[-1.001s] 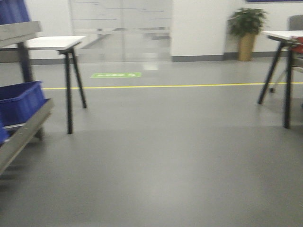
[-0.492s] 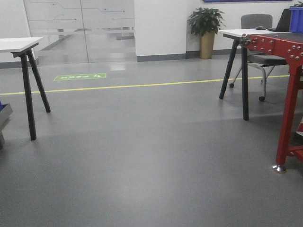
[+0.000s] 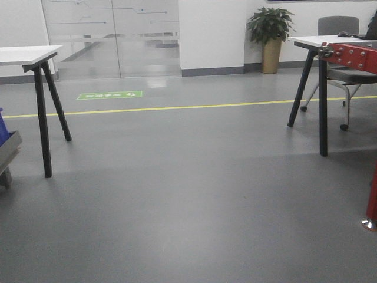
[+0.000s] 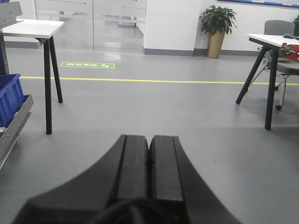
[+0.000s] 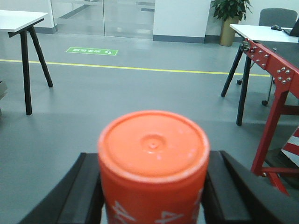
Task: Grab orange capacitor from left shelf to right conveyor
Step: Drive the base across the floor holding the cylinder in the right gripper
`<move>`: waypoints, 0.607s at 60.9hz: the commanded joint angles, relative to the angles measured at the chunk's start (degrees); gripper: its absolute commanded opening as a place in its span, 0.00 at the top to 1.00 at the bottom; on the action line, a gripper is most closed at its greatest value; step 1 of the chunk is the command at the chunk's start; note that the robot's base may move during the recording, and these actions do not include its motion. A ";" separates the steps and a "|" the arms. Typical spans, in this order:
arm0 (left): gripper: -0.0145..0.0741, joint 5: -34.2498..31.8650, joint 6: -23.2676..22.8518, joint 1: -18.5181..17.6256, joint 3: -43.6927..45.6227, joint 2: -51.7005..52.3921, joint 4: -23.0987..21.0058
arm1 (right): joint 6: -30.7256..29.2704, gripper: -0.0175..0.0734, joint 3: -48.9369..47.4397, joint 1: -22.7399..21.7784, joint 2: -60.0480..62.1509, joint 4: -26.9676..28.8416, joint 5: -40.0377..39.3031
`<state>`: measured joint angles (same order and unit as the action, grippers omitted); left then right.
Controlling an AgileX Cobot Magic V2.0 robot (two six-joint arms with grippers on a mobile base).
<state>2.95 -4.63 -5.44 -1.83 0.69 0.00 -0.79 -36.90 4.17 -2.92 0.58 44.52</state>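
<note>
The orange capacitor (image 5: 153, 154), a cylinder with white markings, fills the lower middle of the right wrist view. My right gripper (image 5: 154, 163) is shut on it, with a black finger on each side. The red conveyor frame (image 5: 275, 79) stands to the right and also shows at the right edge of the front view (image 3: 352, 56). My left gripper (image 4: 149, 154) is shut and empty, held above the grey floor. The left shelf (image 4: 14, 123) with a blue bin (image 4: 9, 95) is at the left edge. Neither gripper shows in the front view.
A white table on black legs (image 3: 41, 106) stands at the left. Another white table (image 3: 321, 88) with a grey chair (image 3: 339, 26) stands behind the conveyor. A potted plant (image 3: 271, 35) stands by the far wall. A yellow line (image 3: 177, 108) crosses the grey floor.
The front view swung right: the shelf and blue bins slid out to the left and the red conveyor frame came in. Over the last half second the scene drifted slightly back to the right.
</note>
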 commanded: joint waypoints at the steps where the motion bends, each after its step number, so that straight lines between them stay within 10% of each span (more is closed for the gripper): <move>1: 0.95 -5.12 0.03 -0.33 0.28 1.10 0.00 | -0.08 0.70 -1.31 -0.01 -1.04 -0.23 -5.19; 37: 0.95 -5.12 0.03 -0.33 0.28 1.10 0.00 | -0.08 0.70 -1.28 -0.01 -1.04 -0.23 -5.12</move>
<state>2.95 -4.63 -5.44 -1.83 0.69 0.00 -0.79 -36.90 4.17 -2.92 0.58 44.67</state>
